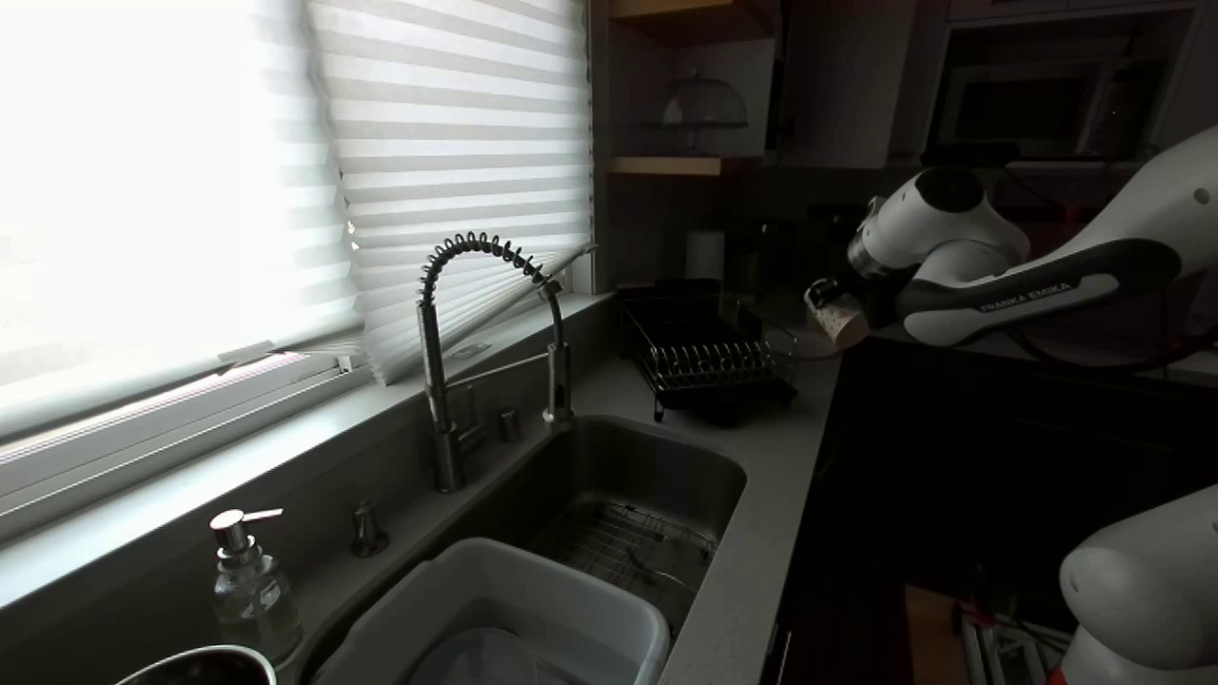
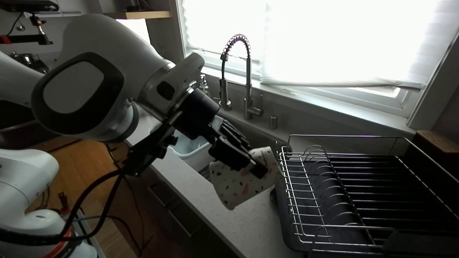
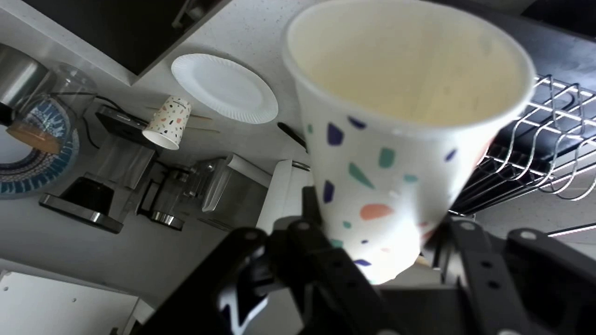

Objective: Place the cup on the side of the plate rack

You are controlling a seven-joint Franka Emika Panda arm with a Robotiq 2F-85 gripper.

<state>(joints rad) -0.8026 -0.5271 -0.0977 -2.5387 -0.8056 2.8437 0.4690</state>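
In an exterior view my gripper, on the left, clasps the cup near its narrower end, probably to leave the mouth free. I hold it tilted beside the plate rack, likely because its side is the goal; whether they touch, I cannot tell.

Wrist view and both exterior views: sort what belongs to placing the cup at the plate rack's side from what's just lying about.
For the job:
patterned paper cup
gripper holding it
wire plate rack

Just lying about:
second patterned cup
white paper plate
pump soap dispenser
grey tub
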